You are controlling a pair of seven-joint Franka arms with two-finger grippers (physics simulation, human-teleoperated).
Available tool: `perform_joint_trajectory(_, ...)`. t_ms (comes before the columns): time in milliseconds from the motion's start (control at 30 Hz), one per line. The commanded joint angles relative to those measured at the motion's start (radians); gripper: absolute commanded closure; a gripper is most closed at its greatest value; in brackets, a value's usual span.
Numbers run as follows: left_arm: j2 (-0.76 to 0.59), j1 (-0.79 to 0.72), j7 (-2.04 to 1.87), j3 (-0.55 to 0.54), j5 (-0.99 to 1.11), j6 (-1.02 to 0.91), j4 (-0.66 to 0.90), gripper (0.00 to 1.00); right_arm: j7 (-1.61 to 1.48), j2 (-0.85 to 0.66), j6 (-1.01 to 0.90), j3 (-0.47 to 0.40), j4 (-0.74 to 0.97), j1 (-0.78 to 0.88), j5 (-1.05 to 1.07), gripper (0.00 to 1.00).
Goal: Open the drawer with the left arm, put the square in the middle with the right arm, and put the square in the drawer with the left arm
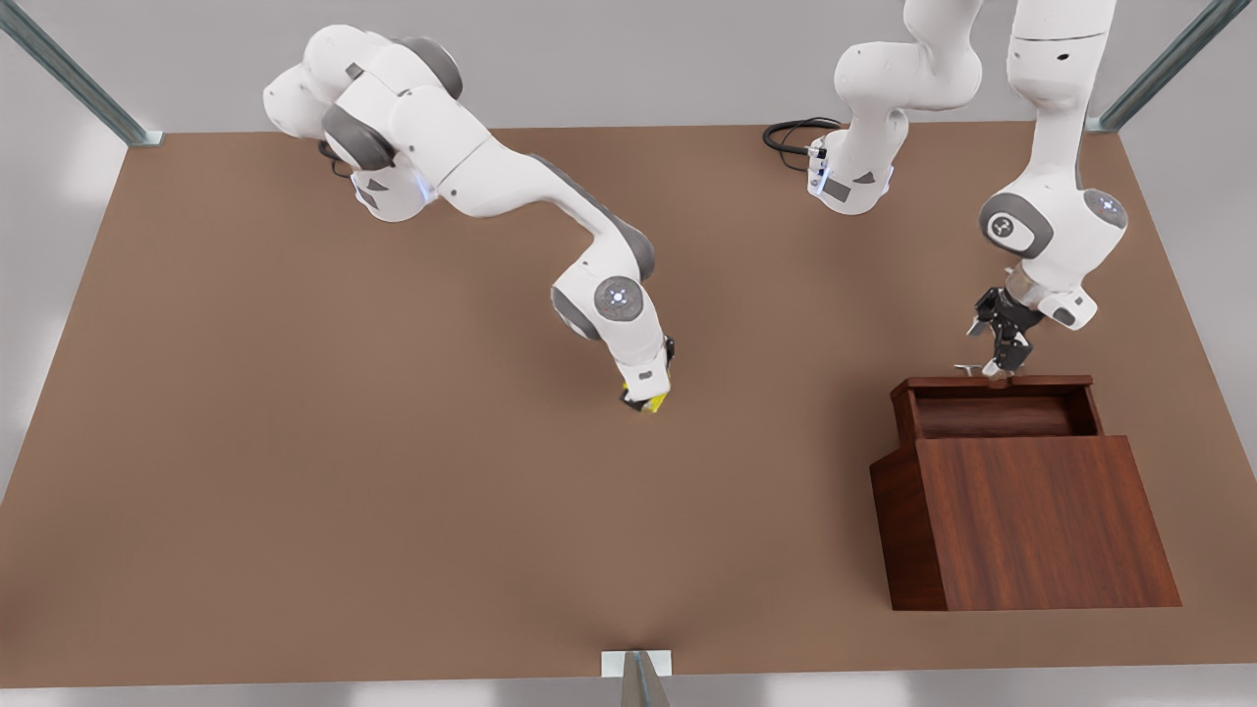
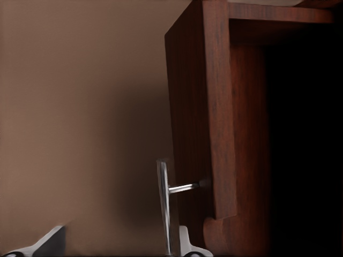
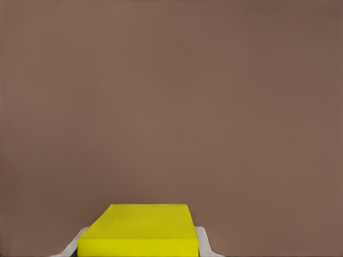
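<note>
Yellow cube, mostly hidden, held in the right gripper at mid-table.
Left gripper, fingers parted around the pulled-out drawer's handle.

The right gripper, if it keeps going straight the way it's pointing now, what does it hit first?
Most likely the bare table. The right gripper, shut on the yellow square, points down at the tabletop, and the right wrist view has nothing else ahead. How much gap remains is unclear.
</note>
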Motion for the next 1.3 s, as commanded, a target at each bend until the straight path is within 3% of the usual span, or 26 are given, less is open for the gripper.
perform_joint_trajectory(0,-0.005,0.0,0.0,0.0,0.001,0.0,-0.007,0.0,0.015,0.014,0.0,-0.003,0.021,0.007,-0.001,0.29)
perform_joint_trajectory(100,-0.063,0.0,-0.003,0.0,0.003,-0.001,-0.052,0.0,0.036,0.072,0.012,-0.038,0.102,0.038,-0.001,0.28)
perform_joint_trajectory(133,-0.077,0.0,-0.001,0.006,0.003,0.0,-0.07,0.0,0.036,0.074,0.012,-0.054,0.105,0.05,0.001,0.23)
perform_joint_trajectory(167,-0.125,0.0,-0.003,0.012,0.004,-0.01,-0.094,0.0,0.031,0.08,0.015,-0.055,0.102,0.061,-0.001,0.0)
perform_joint_trajectory(200,-0.18,0.0,-0.003,0.023,0.013,-0.052,-0.099,0.0,0.027,0.08,0.015,-0.055,0.099,0.063,-0.004,0.0)
perform_joint_trajectory(267,-0.267,0.0,0.005,0.101,0.259,-0.187,-0.059,0.0,0.011,0.082,0.021,-0.055,0.092,0.066,-0.019,0.0)
perform_joint_trajectory(333,-0.208,-0.012,0.219,0.101,0.328,-0.385,0.131,0.0,0.018,0.022,0.014,-0.055,0.069,0.067,-0.022,0.0)
perform_joint_trajectory(400,-0.106,-0.061,0.462,0.097,0.325,-0.421,0.261,0.0,0.016,-0.217,-0.026,-0.057,-0.08,-0.043,-0.021,0.0)
perform_joint_trajectory(433,-0.033,-0.12,0.517,0.097,0.325,-0.515,0.399,0.0,0.019,-0.446,-0.122,-0.057,-0.235,-0.186,-0.004,0.0)
perform_joint_trajectory(467,0.044,-0.16,0.603,0.097,0.322,-0.589,0.51,0.0,0.039,-0.553,-0.379,-0.103,-0.252,-0.264,-0.002,0.0)
perform_joint_trajectory(533,0.128,-0.215,0.634,0.077,0.319,-0.659,0.643,0.0,0.082,-0.659,-0.6,-0.123,-0.235,-0.503,0.001,0.0)
perform_joint_trajectory(567,0.153,-0.216,0.634,0.028,0.322,-0.658,0.66,0.0,0.154,-0.688,-0.647,-0.178,-0.211,-0.545,0.001,0.0)
perform_joint_trajectory(600,0.194,-0.219,0.634,-0.028,0.32,-0.662,0.703,0.0,0.096,-0.691,-0.727,-0.273,-0.149,-0.548,0.001,0.0)
perform_joint_trajectory(667,0.303,-0.238,0.632,-0.139,0.322,-0.793,0.89,0.0,0.054,-0.718,-0.736,-0.285,-0.151,-0.574,0.001,0.0)
perform_joint_trajectory(833,0.4,-0.287,0.657,-0.423,0.435,-0.791,0.945,0.0,0.067,-0.704,-0.795,-0.291,-0.094,-0.592,0.018,0.0)
perform_joint_trajectory(1000,0.53,-0.37,0.701,-0.442,0.44,-0.719,1.015,0.0,0.056,-0.705,-0.897,-0.294,-0.051,-0.614,0.007,0.0)
perform_joint_trajectory(1267,0.675,-0.496,0.7,-0.442,0.543,-0.61,1.053,0.0,0.068,-0.675,-0.901,-0.294,0.012,-0.614,0.042,0.0)
